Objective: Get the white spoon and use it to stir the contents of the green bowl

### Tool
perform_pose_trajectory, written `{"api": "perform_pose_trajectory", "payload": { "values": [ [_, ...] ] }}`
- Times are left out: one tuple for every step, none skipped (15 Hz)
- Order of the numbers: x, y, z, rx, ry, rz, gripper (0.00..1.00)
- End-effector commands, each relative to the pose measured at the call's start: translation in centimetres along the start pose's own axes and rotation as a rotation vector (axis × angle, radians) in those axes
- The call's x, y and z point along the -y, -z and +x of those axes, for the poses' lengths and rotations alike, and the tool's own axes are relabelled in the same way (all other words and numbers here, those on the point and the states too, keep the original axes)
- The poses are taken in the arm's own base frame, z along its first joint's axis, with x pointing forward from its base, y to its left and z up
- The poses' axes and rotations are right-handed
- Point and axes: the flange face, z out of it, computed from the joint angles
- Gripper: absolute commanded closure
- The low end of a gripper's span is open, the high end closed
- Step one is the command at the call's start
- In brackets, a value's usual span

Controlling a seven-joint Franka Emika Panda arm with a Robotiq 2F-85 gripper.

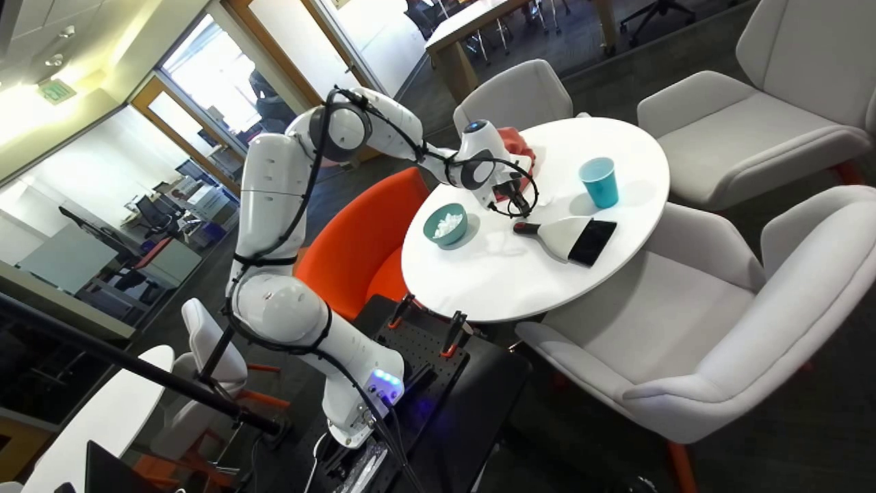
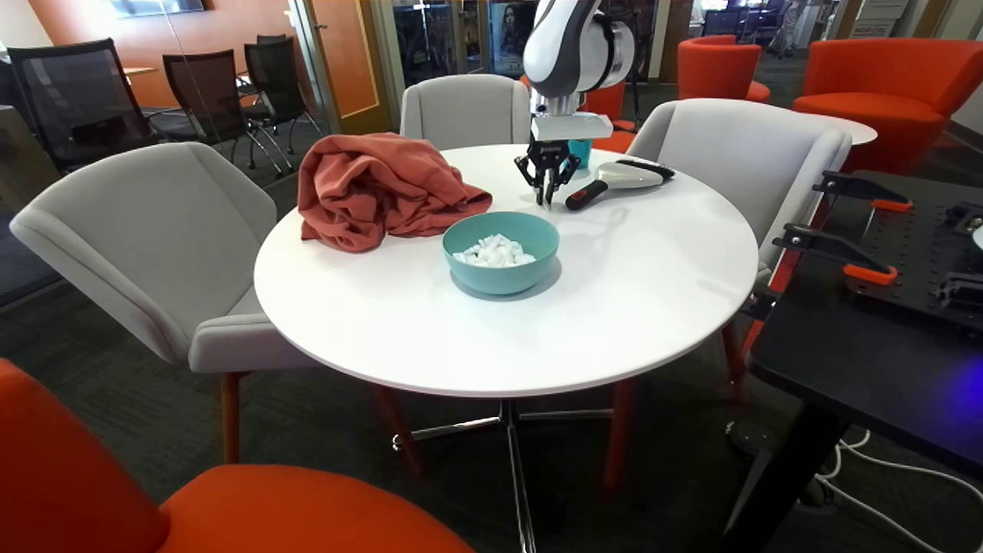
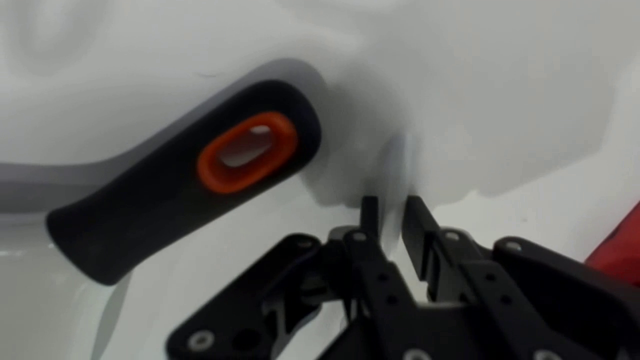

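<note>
Evidently the white spoon (image 3: 394, 194) is the pale, blurred strip between my fingers (image 3: 369, 215), low over the surface (image 2: 614, 307); its ends are too soft to make out, so I cannot tell how it tilts or whether it touches down. My tool (image 2: 544, 198) stands nearly closed, with only a narrow gap and the spoon in it; whether both sides press on it I cannot tell. The green bowl (image 2: 499, 279) stands upright, near and a little left of me in an exterior view, white pieces (image 2: 495, 252) heaped inside.

Something so slim could turn or slide out on the lift if just one side bears on it, or if my hold is far from its balance point. White on white, a bad tilt would be easy to miss. Over the bowl, too deep a dip could jam the spoon and shove the bowl along; a quick sweep could send the pieces, which look light, over the rim.

Just beside me on the right lies the brush (image 2: 628, 177), its black handle (image 2: 587, 194) pointing my way, so a swing to that side would probably knock it. The red cloth (image 2: 376, 188) lies bunched on the left, its edge beyond the bowl's far rim; a low, wide approach could drag a fold. The teal cup (image 2: 581, 153) stands far behind my tool, partly hidden and off my route; grey chairs (image 2: 465, 111) ring the surface.
</note>
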Motion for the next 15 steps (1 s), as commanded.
{"api": "perform_pose_trajectory", "payload": {
  "values": [
    [0.5, -0.1, 0.1, -0.031, -0.019, -0.002, 1.0],
    [0.7, 0.1, 0.0, -0.031, -0.014, -0.004, 0.98],
    [0.8, 0.5, -0.2, -0.034, -0.006, -0.006, 0.97],
    [1.1, 1.3, -0.6, -0.039, 0.009, -0.001, 0.98],
    [1.3, 2.1, -1.0, -0.038, 0.022, 0.005, 0.97],
    [1.6, 3.5, -1.7, -0.027, 0.044, 0.021, 0.97],
    [1.9, 4.6, -2.4, -0.01, 0.066, 0.039, 0.97],
    [2.1, 6.3, -3.3, 0.026, 0.102, 0.06, 0.97],
    [2.2, 7.9, -4.1, 0.056, 0.144, 0.078, 0.97],
    [2.2, 9.5, -5.0, 0.101, 0.195, 0.091, 0.97],
    [2.1, 10.9, -5.9, 0.135, 0.238, 0.105, 0.97],
    [1.9, 12.6, -6.6, 0.178, 0.279, 0.115, 0.97],
    [1.4, 14.3, -7.3, 0.227, 0.315, 0.12, 0.97],
    [0.7, 16.1, -7.9, 0.284, 0.343, 0.113, 0.97],
    [0.1, 17.6, -8.6, 0.339, 0.371, 0.11, 0.97]
  ]
}}
